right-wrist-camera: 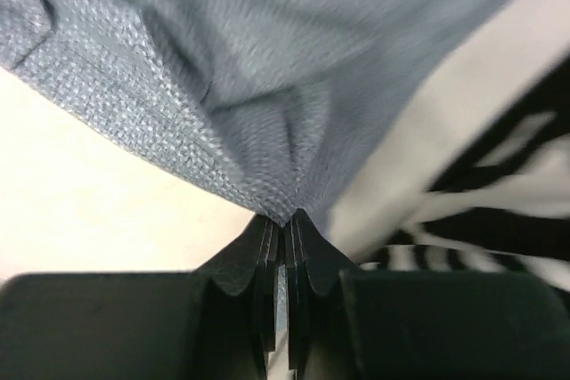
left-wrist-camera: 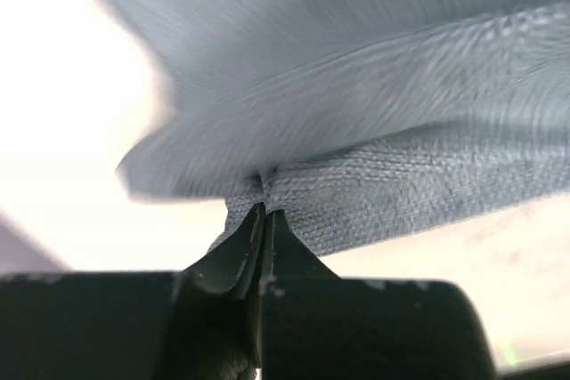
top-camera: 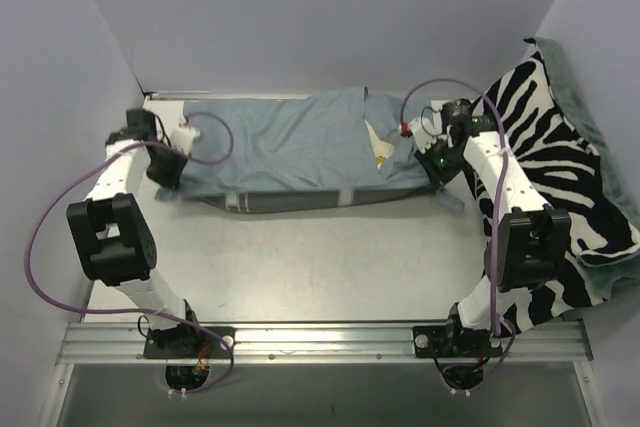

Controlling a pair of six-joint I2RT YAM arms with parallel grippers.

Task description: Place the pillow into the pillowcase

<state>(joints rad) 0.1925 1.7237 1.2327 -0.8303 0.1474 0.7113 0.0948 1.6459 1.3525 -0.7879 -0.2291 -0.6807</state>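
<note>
Left gripper (top-camera: 167, 179) sits at the left end of the pillowcase (top-camera: 290, 147) in the top view, tips down on its near-left corner. Right gripper (top-camera: 443, 175) is at the near-right corner. Pillowcase lies spread across the far half of the table (top-camera: 320, 267), plain blue-grey face up, with the darker striped face showing as a band along the near edge. Pillow (top-camera: 378, 143) shows only as a cream and yellow sliver through a gap in the cloth right of centre (mostly covered). Zebra cloth (top-camera: 545, 157) drapes over the right side, just beside the right arm. Left wrist view: left gripper (left-wrist-camera: 264, 213) has its jaws closed tight, with a small fold of pillowcase (left-wrist-camera: 401, 175) pinched at the tips. Right wrist view: right gripper (right-wrist-camera: 287, 218) has its jaws clamped on a corner of pillowcase (right-wrist-camera: 223, 86), the cloth drawn to a peak at the tips. Zebra cloth (right-wrist-camera: 499, 211) is blurred off to the right, pale table (right-wrist-camera: 89, 211) to the left.
</note>
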